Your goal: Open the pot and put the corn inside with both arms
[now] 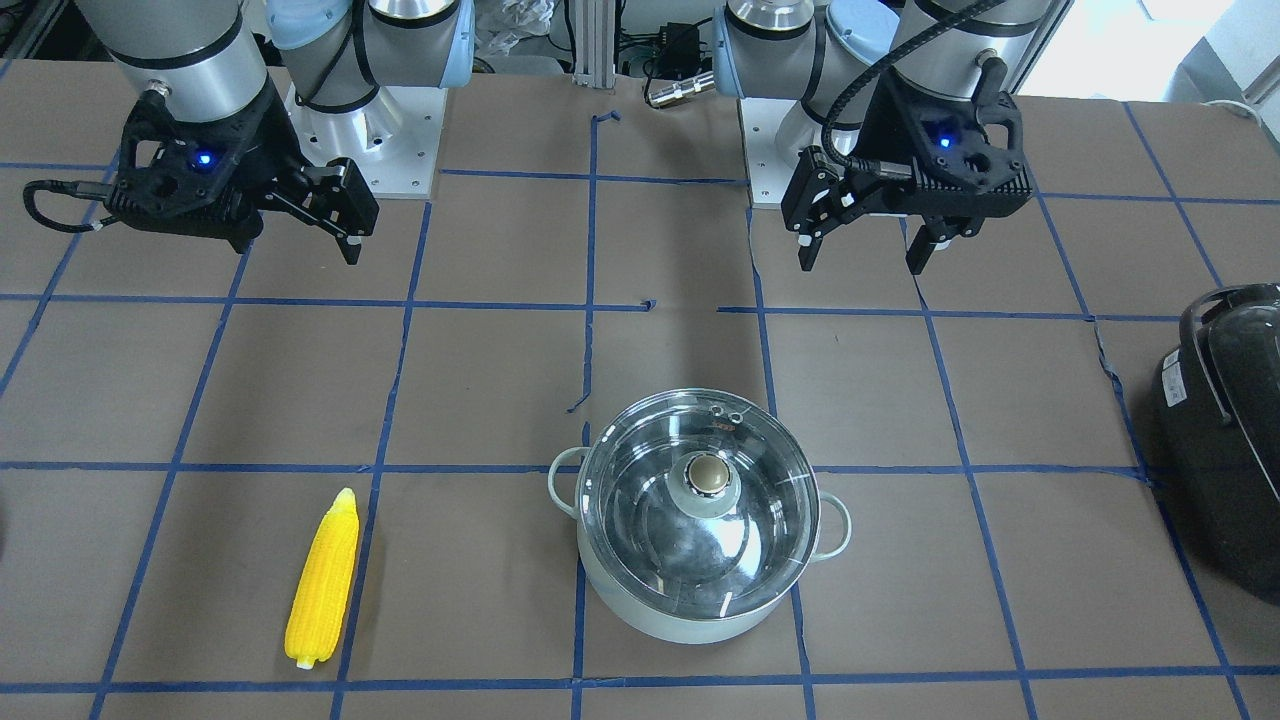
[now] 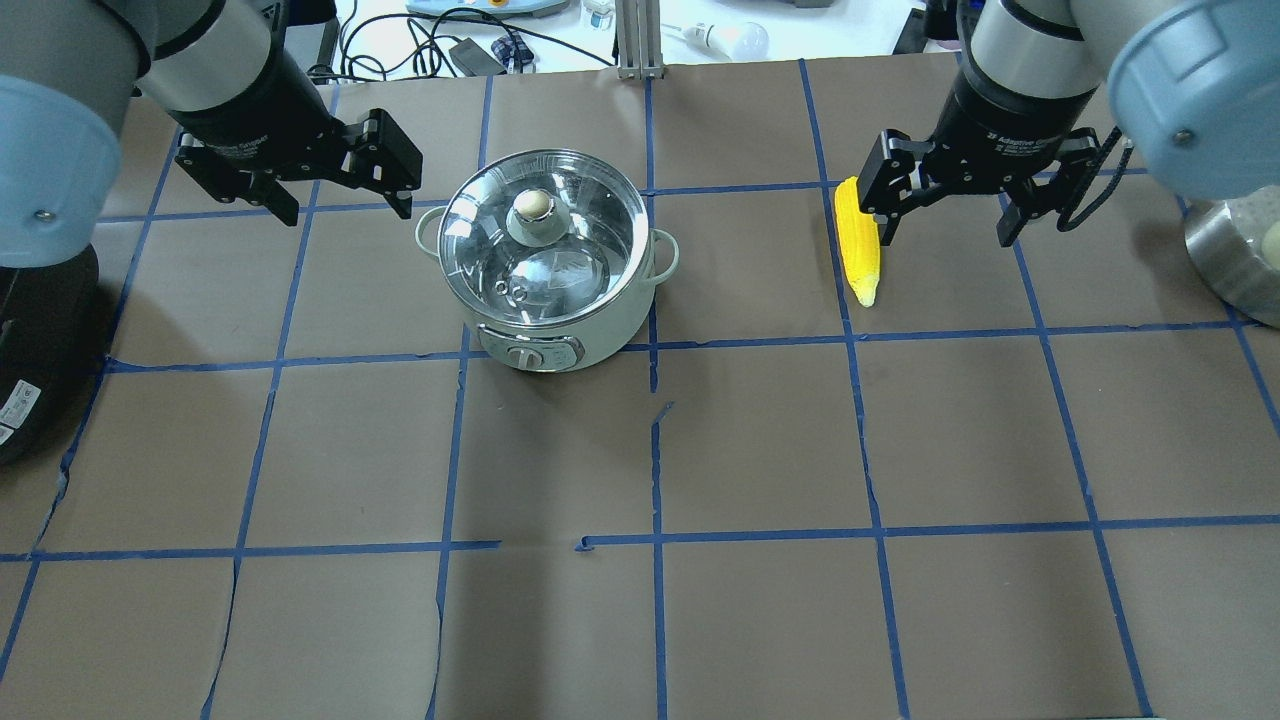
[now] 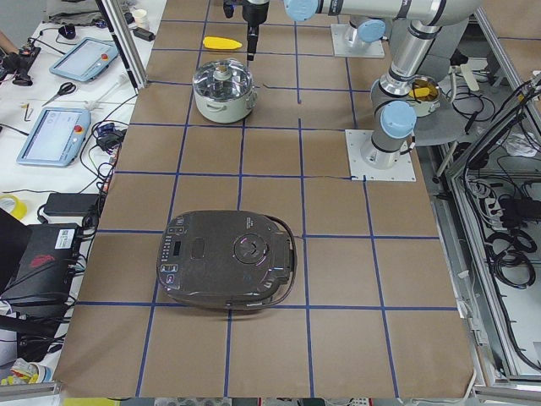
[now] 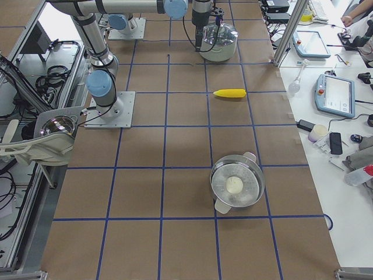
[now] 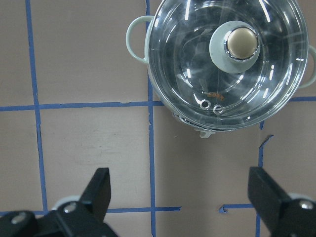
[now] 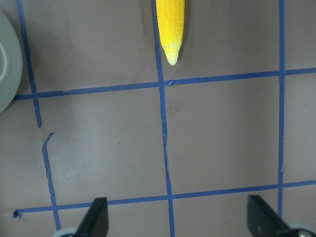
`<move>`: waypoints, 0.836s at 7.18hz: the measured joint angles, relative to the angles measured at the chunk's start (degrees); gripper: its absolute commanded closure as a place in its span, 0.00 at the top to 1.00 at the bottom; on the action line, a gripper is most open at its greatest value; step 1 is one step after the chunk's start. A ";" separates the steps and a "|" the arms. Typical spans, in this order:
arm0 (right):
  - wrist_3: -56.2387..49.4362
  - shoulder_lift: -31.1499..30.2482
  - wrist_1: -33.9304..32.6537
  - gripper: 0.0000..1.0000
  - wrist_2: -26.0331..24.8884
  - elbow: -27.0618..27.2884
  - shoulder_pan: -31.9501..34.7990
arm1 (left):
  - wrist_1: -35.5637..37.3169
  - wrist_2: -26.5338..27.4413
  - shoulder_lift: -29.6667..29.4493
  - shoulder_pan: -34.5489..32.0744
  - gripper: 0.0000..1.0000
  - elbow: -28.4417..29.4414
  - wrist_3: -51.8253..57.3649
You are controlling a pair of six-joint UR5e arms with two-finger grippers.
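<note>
Covering the pot (image 1: 672,618), glass lid (image 1: 648,525), corn (image 1: 322,580) outside

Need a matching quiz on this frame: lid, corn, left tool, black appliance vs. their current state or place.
Things:
1. lid
2. corn
3. left tool
4. black appliance

States or places:
A. open, holding nothing
B. lying flat, apart from the pot
C. seated on the pot
D. at the robot's far left

Pairs: 1-C, 2-B, 3-A, 4-D.
</note>
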 measured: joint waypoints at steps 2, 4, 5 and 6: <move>0.00 0.01 0.01 1.00 0.05 0.06 0.01 | -0.47 0.33 0.38 0.01 1.00 -0.16 1.21; 0.00 0.03 0.01 1.00 0.01 0.08 0.04 | -0.58 0.33 0.71 0.04 1.00 -0.19 1.86; 0.00 0.06 0.01 1.00 -0.03 0.08 0.04 | -0.59 0.12 0.76 0.15 1.00 -0.19 1.92; 0.00 0.10 -0.01 1.00 -0.03 0.09 0.04 | -0.57 -0.07 0.85 0.27 1.00 -0.15 1.94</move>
